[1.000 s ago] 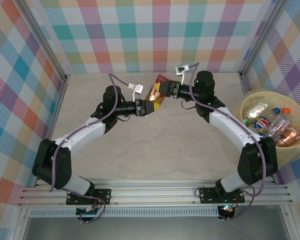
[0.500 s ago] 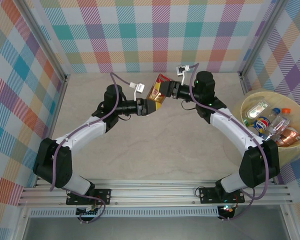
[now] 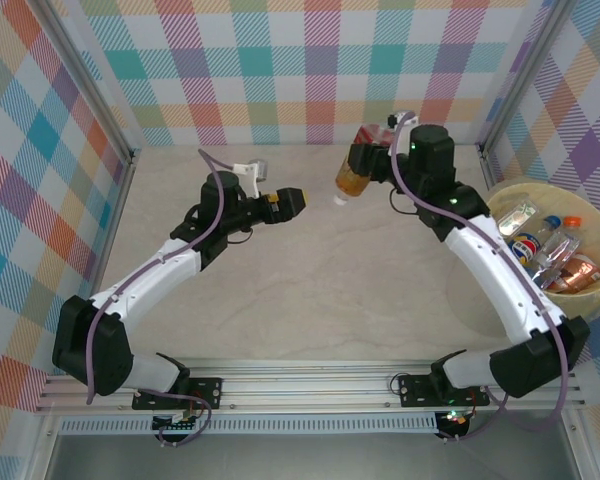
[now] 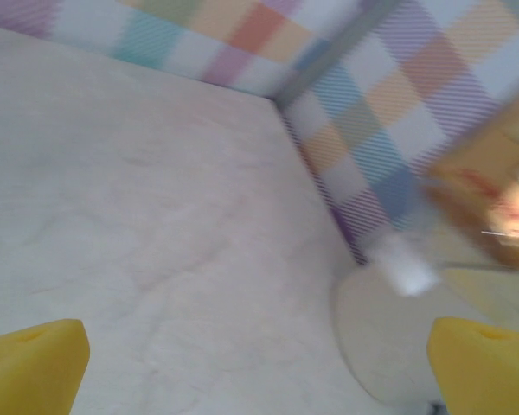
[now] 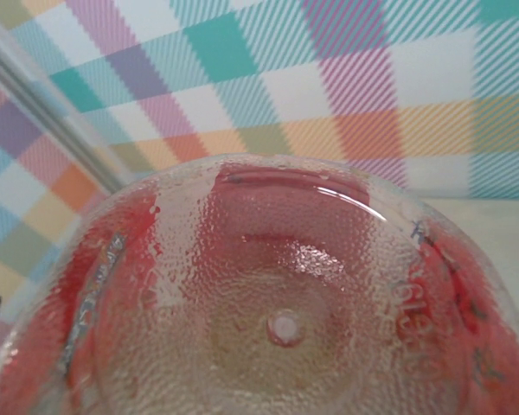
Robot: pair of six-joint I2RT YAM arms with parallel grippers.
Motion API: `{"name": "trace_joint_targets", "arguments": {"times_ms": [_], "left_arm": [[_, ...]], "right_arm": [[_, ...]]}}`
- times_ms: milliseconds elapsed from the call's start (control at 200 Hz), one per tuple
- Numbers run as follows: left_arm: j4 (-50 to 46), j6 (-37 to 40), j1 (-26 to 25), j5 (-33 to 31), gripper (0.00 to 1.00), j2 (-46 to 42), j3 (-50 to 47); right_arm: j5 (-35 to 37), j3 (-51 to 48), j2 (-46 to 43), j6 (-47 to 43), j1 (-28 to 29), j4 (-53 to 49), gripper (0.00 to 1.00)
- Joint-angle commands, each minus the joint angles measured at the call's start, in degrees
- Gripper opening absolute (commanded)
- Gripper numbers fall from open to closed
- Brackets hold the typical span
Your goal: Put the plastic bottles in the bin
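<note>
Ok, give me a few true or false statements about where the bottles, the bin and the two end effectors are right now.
1. The right end effector holds a bottle. True.
2. The left end effector grips that bottle too. False: it is open and apart from it.
3. Several bottles lie in the bin. True.
4. The bin is on the left side. False: it is on the right.
</note>
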Motion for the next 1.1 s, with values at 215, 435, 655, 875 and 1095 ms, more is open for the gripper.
{"name": "trace_joint_targets", "arguments": {"times_ms": [215, 435, 655, 875, 1095], "left_arm": [[-4.06, 0.02, -0.56, -11.59, 1.00, 2.46, 0.51], [-2.42, -1.60, -0.57, -9.38, 1.00, 5.43, 1.97], [-4.04, -2.61, -0.57, -7.83, 1.00, 8.48, 4.96], [-5.63, -5.11, -0.57, -5.24, 1.00, 12.04, 8.84], [-6.02, -7.98, -0.75, -4.11, 1.00, 14.87, 11.05]], "right_arm": [[7.04, 19.10, -4.19, -10.38, -12.62, -28.87, 0.53], [-0.23, 26.30, -4.15, -10.64, -27.52, -40.35, 0.53], [9.12, 25.64, -6.72, -10.37, -35.63, -46.67, 0.53], [13.97, 21.53, -8.19, -11.20, -39.33, -48.04, 0.53], [3.94, 18.50, -3.57, -11.07, -46.08, -48.57, 0.48]]}}
